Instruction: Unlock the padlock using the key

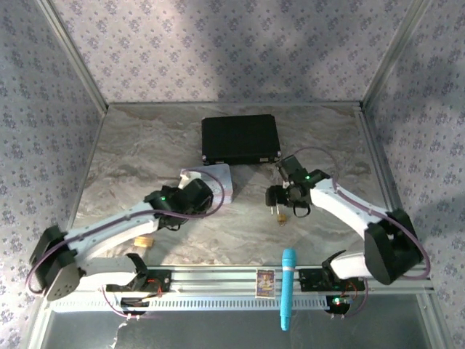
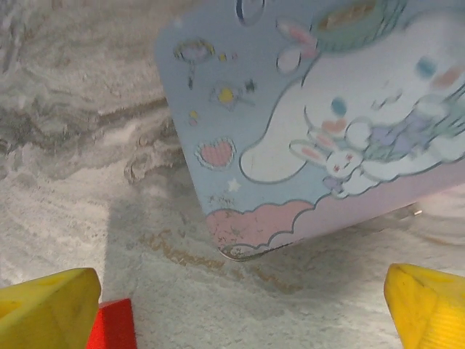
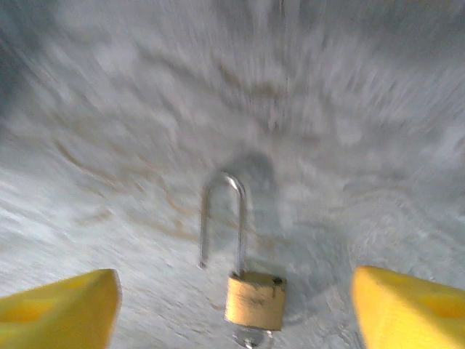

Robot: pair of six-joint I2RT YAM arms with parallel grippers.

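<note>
The grey marbled table top (image 1: 145, 145) carries most items. The flat black rectangular case (image 1: 240, 138) lies at its far centre, and the top external view shows no legible marking on it. The pastel blue-and-pink tin (image 2: 327, 109) sits just in front of the case, to the left. My left wrist camera resolves its lid print as a white long-eared cartoon character with a heart, clouds and stars. It is cropped by the upper and right frame edges, and I can read no lettering on the visible part. From above, my left arm covers most of this tin. My left gripper (image 2: 240, 316) hangs near the tin's corner with its yellow fingertips spread wide and nothing between them. A red block (image 2: 112, 327) beside one fingertip is cut off and I cannot identify it. My right gripper (image 3: 234, 309) is likewise spread wide, gripping nothing; this view is motion-blurred. A light blue cylinder (image 1: 288, 287) crosses the near rail beside a small printed card (image 1: 265, 283), whose print is too small to read. A small tan block (image 1: 144, 241) rests by my left arm. The brass-bodied padlock with a thin silver shackle (image 3: 254, 299) rests on the table between my right fingertips and touches neither. One shackle leg ends free above the body. From above it is a gold speck. The small silvery key (image 3: 251, 339) glints at the body's base, cropped by the frame edge.
</note>
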